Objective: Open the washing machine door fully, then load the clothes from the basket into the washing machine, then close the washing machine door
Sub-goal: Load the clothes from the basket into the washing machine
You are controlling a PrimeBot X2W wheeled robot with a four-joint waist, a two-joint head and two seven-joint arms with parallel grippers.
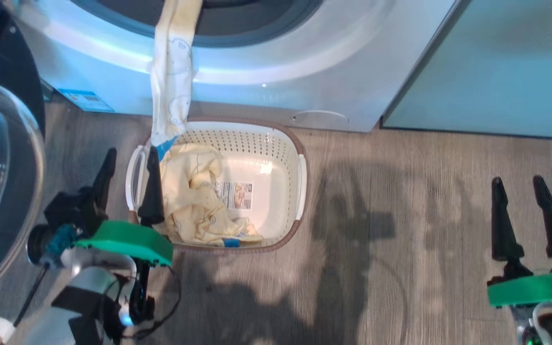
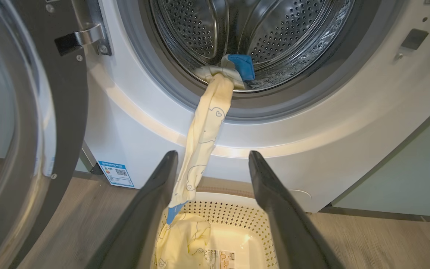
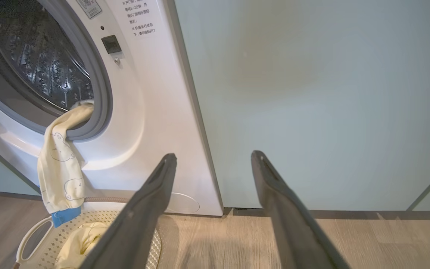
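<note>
One of the clothes [image 2: 203,138] was draped out of the washing machine [image 2: 144,123] into the basket [image 1: 257,139], where another was heaped. The left hand [image 1: 131,153] and right hand [image 1: 517,182] were spread wide, empty. The washing machine door [image 2: 65,112] was swung wide.

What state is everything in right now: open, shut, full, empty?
Washing machine door: open, swung aside.
Basket: upright, crumpled clothes inside.
Hanging garment: partly in the drum, rest hanging outside.
Left end effector: open, empty.
Right end effector: open, empty.
</note>
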